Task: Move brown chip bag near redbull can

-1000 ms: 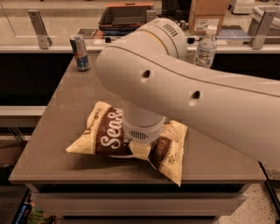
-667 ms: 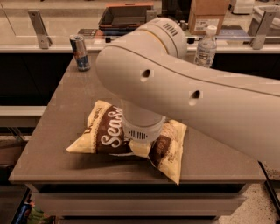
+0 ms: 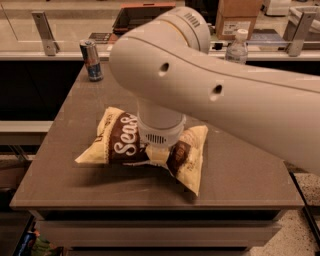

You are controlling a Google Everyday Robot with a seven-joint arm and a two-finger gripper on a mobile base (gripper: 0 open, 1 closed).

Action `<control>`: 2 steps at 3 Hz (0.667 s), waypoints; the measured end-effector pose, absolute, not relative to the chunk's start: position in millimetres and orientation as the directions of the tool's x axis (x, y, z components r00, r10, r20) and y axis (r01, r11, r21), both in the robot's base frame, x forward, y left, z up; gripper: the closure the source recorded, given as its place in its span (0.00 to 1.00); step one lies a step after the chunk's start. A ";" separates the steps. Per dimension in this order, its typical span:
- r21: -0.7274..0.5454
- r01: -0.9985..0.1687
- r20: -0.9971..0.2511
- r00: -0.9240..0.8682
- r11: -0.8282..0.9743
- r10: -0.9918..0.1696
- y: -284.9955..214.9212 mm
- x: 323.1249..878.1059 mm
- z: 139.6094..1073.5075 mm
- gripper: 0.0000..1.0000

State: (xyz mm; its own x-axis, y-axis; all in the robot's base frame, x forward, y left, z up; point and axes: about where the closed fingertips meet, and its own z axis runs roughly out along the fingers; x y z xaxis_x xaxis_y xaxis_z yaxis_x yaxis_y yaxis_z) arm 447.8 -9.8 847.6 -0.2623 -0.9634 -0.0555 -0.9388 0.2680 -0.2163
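Observation:
The brown chip bag (image 3: pixel 120 142) is held in my gripper near the middle of the grey table (image 3: pixel 65 185), dark brown with white script and pale yellow ends. The redbull can (image 3: pixel 91 60) stands upright at the table's far left corner, well apart from the bag. My gripper (image 3: pixel 159 150) is shut on the middle of the bag. The white wrist and thick arm hide it, and part of the bag too.
A clear plastic bottle (image 3: pixel 236 47) with a white cap stands at the table's far right. A cardboard box (image 3: pixel 239 17) and a dark tray (image 3: pixel 142 12) sit on the counter behind. The table's front edge is close below the bag.
The arm has shifted a little; the bag has moved with it, and the can is where it was.

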 end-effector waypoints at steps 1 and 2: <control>-0.256 -0.934 -0.079 -0.238 0.250 -0.968 2.3 491.8 869.7 1.00; -0.271 -0.920 -0.141 -0.253 0.283 -0.957 15.4 523.9 891.8 1.00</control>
State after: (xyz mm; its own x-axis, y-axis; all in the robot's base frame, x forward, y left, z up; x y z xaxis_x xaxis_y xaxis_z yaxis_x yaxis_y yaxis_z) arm 523.9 15.4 891.8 -0.2534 -0.9570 -0.1410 -0.9200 0.2835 -0.2707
